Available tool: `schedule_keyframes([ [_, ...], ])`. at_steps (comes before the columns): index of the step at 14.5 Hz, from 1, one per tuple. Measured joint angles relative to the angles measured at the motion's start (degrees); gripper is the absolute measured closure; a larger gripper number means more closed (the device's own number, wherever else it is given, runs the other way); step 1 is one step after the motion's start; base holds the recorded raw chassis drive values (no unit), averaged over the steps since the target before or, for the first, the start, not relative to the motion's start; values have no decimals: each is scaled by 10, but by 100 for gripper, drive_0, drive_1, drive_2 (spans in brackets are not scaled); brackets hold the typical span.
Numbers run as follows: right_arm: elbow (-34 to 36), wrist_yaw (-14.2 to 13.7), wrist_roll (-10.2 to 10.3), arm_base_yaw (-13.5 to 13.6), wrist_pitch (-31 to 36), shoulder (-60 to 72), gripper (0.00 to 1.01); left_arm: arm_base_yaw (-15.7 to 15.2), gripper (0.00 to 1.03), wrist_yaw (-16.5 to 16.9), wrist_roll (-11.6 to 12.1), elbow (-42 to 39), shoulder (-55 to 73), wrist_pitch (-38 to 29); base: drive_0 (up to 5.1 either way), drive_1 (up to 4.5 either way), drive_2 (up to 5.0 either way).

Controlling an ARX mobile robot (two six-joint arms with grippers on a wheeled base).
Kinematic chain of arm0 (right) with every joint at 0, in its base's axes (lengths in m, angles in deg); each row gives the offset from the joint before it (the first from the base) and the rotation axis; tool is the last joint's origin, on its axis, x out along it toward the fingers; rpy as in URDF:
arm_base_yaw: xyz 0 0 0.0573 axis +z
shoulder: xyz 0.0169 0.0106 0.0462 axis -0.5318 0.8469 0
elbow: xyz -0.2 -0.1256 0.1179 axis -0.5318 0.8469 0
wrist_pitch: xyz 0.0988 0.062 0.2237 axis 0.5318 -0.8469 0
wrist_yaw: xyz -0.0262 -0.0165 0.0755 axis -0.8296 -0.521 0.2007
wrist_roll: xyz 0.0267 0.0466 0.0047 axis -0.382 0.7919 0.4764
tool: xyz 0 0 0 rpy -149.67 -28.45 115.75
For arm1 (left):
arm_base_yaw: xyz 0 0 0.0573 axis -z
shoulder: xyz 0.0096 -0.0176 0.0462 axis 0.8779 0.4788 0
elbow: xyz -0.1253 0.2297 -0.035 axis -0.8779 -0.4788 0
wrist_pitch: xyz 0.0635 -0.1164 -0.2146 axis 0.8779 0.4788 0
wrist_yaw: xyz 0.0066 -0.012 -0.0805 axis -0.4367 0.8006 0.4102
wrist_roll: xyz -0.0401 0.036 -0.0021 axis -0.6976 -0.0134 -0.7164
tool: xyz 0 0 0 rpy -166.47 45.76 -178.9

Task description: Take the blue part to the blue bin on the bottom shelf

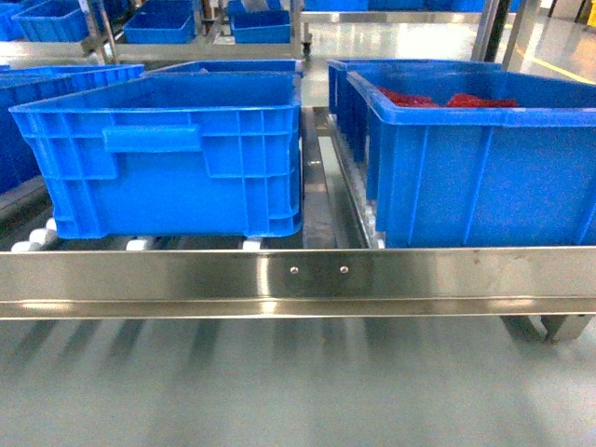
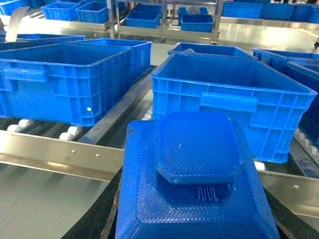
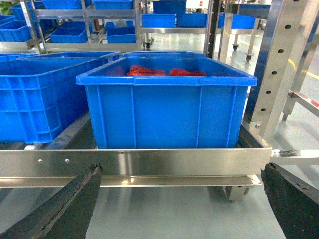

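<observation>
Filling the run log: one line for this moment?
left gripper: shut on blue part | right gripper: open, empty | bin: ahead on bottom shelf | part not yet placed

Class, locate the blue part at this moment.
The blue part fills the bottom centre of the left wrist view, held at the left gripper, in front of an empty blue bin on the bottom shelf.
</observation>
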Motion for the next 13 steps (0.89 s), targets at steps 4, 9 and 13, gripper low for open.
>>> schedule_keyframes([
  [4,0,0,0,0,1,0,3,0,60,0,0,0,-2,0,271,239,-488],
  [9,0,0,0,0,0,0,3,0,60,0,0,0,0,0,271,239,-488],
  [13,0,0,0,0,2,0,3,1,60,2,0,0,0,1,271,239,-488],
])
